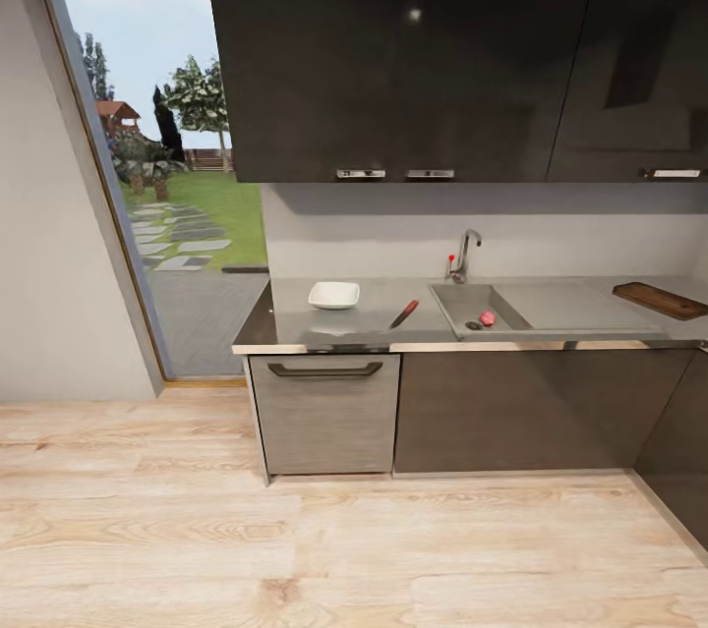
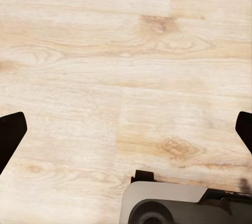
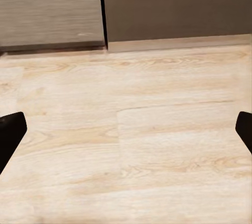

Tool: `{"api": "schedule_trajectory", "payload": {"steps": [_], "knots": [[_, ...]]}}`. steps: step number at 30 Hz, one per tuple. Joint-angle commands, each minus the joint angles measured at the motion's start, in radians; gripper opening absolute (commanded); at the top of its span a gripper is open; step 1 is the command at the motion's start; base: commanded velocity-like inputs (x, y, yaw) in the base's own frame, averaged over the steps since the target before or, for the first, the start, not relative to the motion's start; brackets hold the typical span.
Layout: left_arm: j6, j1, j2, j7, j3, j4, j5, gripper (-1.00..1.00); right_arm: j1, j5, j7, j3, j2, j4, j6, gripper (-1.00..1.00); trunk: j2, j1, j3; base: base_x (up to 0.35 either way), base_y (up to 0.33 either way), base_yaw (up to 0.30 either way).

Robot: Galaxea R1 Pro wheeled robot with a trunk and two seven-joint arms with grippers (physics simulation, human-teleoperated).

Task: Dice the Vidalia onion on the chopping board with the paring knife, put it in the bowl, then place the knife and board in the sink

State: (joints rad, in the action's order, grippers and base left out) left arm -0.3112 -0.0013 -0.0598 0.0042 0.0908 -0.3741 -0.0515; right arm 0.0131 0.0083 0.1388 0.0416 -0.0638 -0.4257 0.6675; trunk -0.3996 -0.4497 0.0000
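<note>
One paring knife [image 1: 404, 314] is lying on the countertop [image 1: 295, 318] at frame centre, its blade pointing toward the lower left. The Vidalia onion [image 1: 487, 318] is sitting inside the sink [image 1: 470, 299]. The bowl [image 1: 333, 294] is standing empty; the chopping board [image 1: 661, 300] is resting far right. The left gripper [image 2: 126, 132] and right gripper [image 3: 126, 132] are both hanging spread wide over the floor [image 1: 295, 549].

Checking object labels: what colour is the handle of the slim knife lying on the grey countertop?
Red-orange, on the slim paring knife; head view shows it best.
</note>
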Motion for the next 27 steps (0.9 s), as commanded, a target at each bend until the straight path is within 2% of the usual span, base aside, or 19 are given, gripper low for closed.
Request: {"api": "schedule_trajectory", "payload": {"steps": [1, 14, 19, 27], "knots": [[-0.003, 0.0, 0.0, 0.0, -0.001, 0.002, -0.006, 1.0, 0.001, 0.001, 0.007, 0.004, 0.001, 0.0, 0.001, 1.0, 0.0, 0.0, 0.0, 0.0, 0.0, 0.0], [-0.002, 0.0, 0.003, -0.001, 0.0, 0.002, -0.007, 1.0, 0.001, 0.007, 0.01, 0.004, 0.002, -0.032, -0.002, 1.0, 0.0, 0.0, 0.0, 0.0, 0.0, 0.0], [-0.003, 0.0, 0.004, -0.002, 0.0, 0.002, -0.007, 1.0, 0.001, 0.011, 0.034, 0.004, 0.002, -0.061, -0.018, 1.0, 0.0, 0.0, 0.0, 0.0, 0.0, 0.0], [-0.004, 0.0, 0.004, -0.002, 0.001, 0.001, -0.004, 1.0, 0.001, 0.046, 0.078, 0.003, 0.002, -0.105, -0.062, 1.0, 0.0, 0.0, 0.0, 0.0, 0.0, 0.0]]}}
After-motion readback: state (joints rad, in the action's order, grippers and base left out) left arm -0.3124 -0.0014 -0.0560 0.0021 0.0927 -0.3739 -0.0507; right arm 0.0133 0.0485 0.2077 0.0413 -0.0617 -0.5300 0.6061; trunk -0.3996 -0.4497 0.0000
